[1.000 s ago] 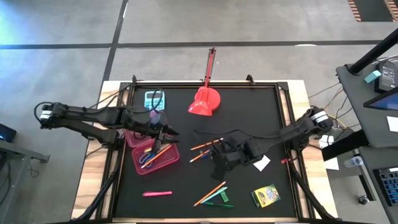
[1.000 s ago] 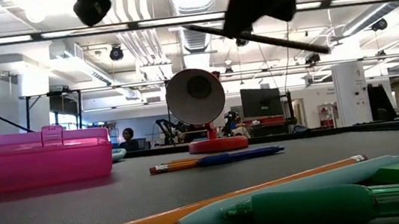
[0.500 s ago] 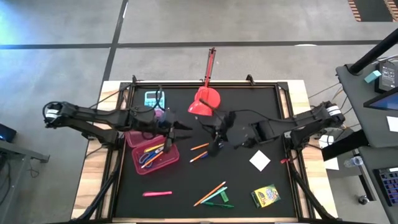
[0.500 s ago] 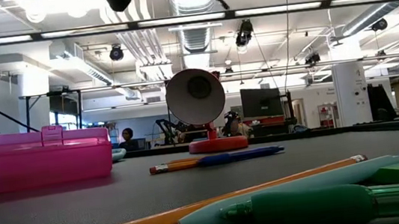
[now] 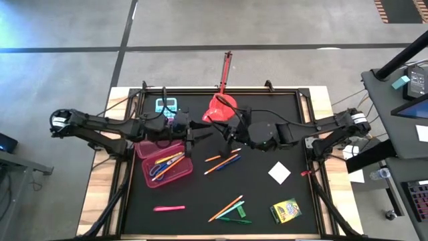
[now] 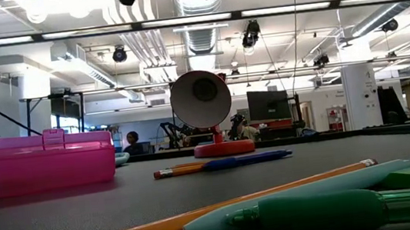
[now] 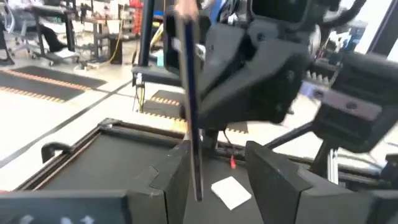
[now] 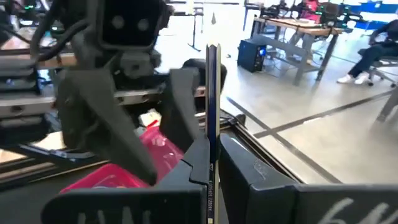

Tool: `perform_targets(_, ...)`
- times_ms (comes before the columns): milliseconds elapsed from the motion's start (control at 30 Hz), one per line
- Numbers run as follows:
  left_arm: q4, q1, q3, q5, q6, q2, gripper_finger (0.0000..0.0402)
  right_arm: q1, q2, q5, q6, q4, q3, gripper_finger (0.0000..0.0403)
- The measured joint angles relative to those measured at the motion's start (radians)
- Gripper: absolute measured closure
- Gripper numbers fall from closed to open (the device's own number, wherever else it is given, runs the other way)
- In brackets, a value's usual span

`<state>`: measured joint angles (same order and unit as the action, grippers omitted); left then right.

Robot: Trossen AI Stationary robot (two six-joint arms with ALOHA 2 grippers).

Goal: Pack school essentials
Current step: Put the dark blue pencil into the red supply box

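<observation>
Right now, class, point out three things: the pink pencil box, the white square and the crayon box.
pink pencil box (image 5: 165,175): high view, its near rim.
white square (image 5: 279,173): high view, its centre.
crayon box (image 5: 285,210): high view, middle of its printed face.

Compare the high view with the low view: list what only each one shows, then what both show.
Only the high view: both arms meeting mid-table, left gripper facing the right gripper, plus the calculator, scissors in the box, pink highlighter, white square and crayon box.
Only the low view: the room behind, with ceiling pipes and a seated person.
Both: pink box, red lamp, orange pencil, green pen.
</observation>
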<state>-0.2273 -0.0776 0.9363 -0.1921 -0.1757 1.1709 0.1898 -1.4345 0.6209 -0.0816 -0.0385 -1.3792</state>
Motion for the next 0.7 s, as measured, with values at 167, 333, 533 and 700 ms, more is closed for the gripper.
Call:
perform_targets(167, -0.051, 0.000, 0.000, -0.022, 0.000, 0.008, 0.0265, -0.001, 0.000, -0.037, 0.006, 0.033, 0.000, 0.0394)
perform_targets(333, -0.047, 0.000, 0.000, -0.068, 0.000, 0.017, 0.0265, -0.001, -0.001, -0.052, 0.014, 0.042, 0.000, 0.0394)
perform_targets(533, -0.062, 0.000, 0.000, -0.071, 0.000, 0.047, 0.0265, -0.001, -0.001, -0.060, 0.043, 0.081, 0.000, 0.0394)
perform_targets(700, -0.100, 0.000, 0.001, -0.071, 0.000, 0.081, 0.0265, -0.003, -0.001, -0.074, 0.046, 0.081, 0.000, 0.0394)
